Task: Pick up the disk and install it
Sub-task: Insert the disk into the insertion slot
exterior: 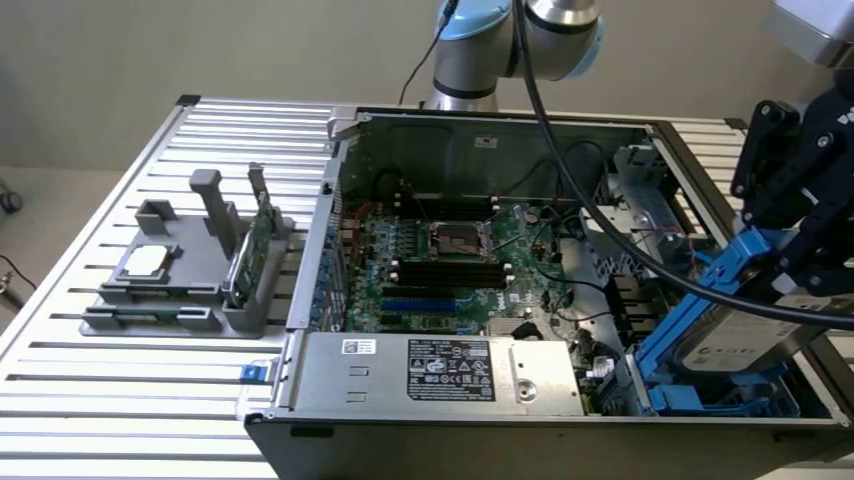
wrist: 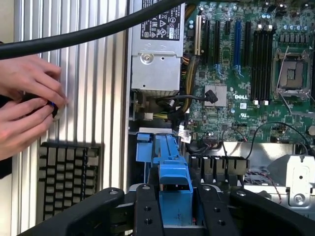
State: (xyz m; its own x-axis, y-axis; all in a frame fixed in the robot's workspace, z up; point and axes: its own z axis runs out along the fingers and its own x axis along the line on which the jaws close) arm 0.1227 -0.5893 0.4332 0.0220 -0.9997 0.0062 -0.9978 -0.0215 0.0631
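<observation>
Installing is the step in hand: the pick-up is done, and the disk is not yet seated.

1. At the exterior view's left, a grey holder [exterior: 174, 290] stands on the slatted table [exterior: 80, 400]. It carries 1 chip [exterior: 147, 262], 1 upright green card [exterior: 247, 265] and 2 low green memory sticks, all well apart from the work.
2. At centre, the case [exterior: 400, 115] lies open, with the board [exterior: 441, 250] exposed.
3. At the exterior view's right, the gripper [exterior: 798, 270] is clamped on the blue carrier of the disk [exterior: 741, 345]. The disk hangs tilted, its lower end inside the case, just above the blue bay [exterior: 667, 385].
4. In the wrist view, the gripper [wrist: 174, 216] has 1 finger on each side of the disk [wrist: 175, 194]. A person's hands [wrist: 24, 105] are outside the case, near a keyboard [wrist: 69, 179].

Judgement: seating calls for squaring the tilted carrier to the bay rails and keeping it clear of the loose cables [exterior: 601, 235].
</observation>
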